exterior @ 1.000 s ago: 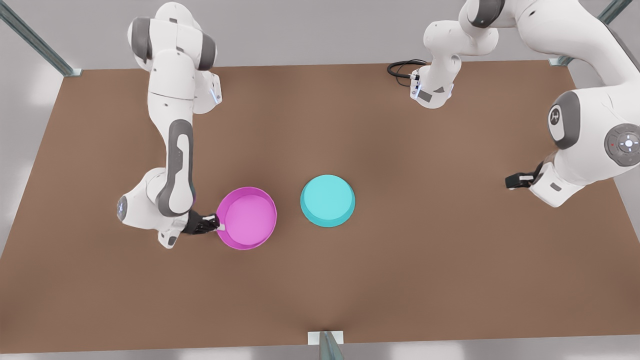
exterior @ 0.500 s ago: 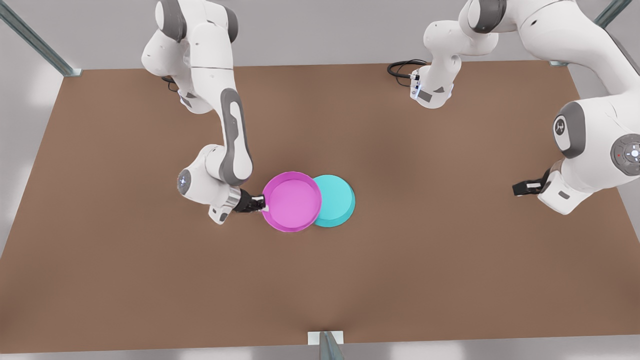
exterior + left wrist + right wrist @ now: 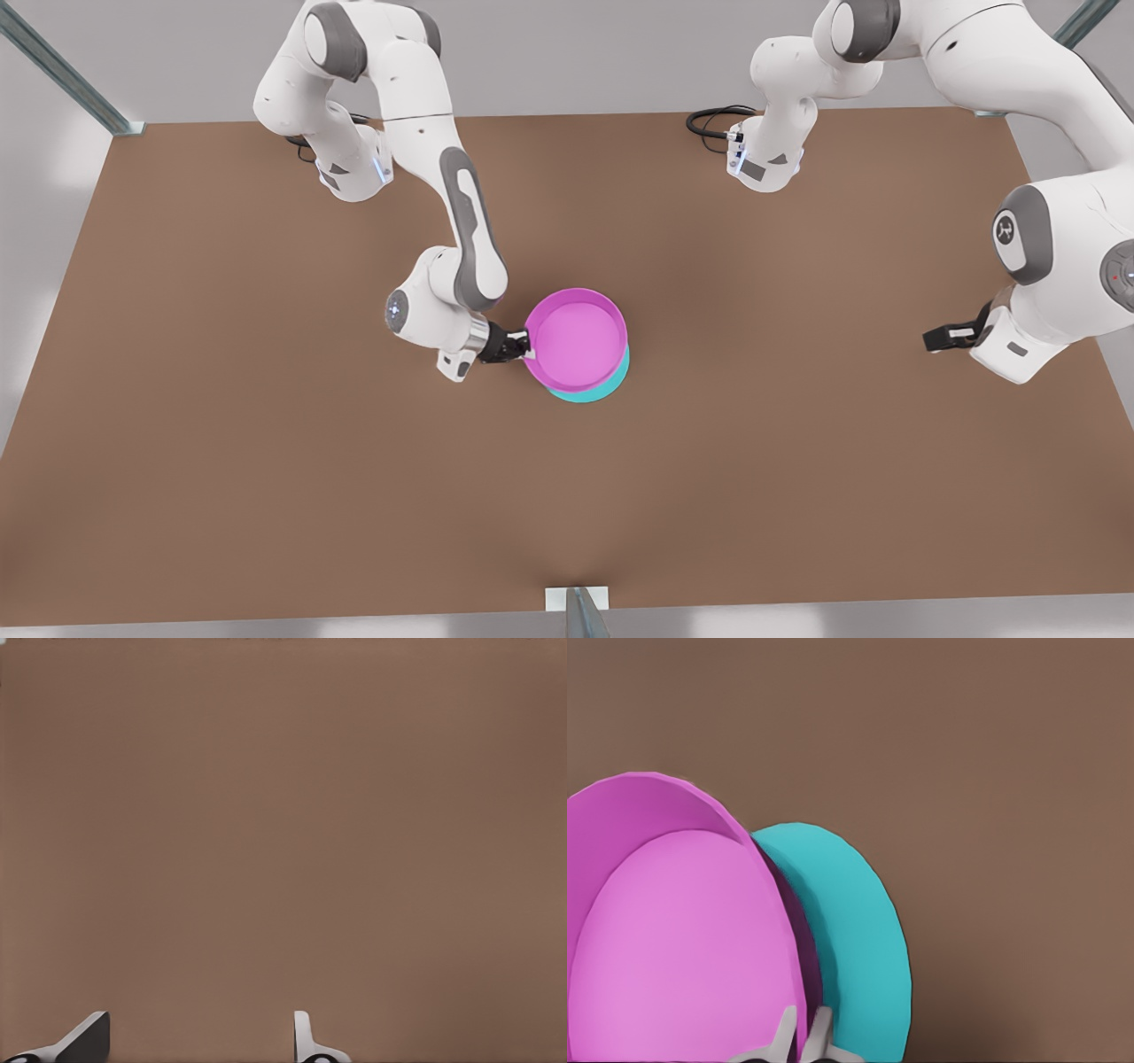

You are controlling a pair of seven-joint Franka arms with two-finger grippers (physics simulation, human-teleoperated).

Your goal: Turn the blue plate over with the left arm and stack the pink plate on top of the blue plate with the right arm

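Note:
My right gripper (image 3: 529, 347) is shut on the left rim of the pink plate (image 3: 576, 341), open side up, at the table's middle. Its fingers (image 3: 784, 1032) pinch the rim of this magenta dish (image 3: 682, 939) in the right wrist view. Under it lies the blue plate (image 3: 604, 388), showing as a cyan crescent (image 3: 859, 930) past the pink rim. Whether the two plates touch I cannot tell. My left gripper (image 3: 941, 338) waits open far off at the front view's right, its fingertips (image 3: 89, 1036) apart over bare table (image 3: 283, 815).
The brown table (image 3: 266, 487) spreads wide around the plates. A black cable (image 3: 709, 120) lies at the back edge near the left arm's base. A metal bracket (image 3: 576, 602) sits at the front edge, and frame posts (image 3: 62, 71) stand at the back corners.
My right gripper has carried the pink plate toward the front view's right, from beside the blue plate to over it. The left arm has drifted slightly farther right.

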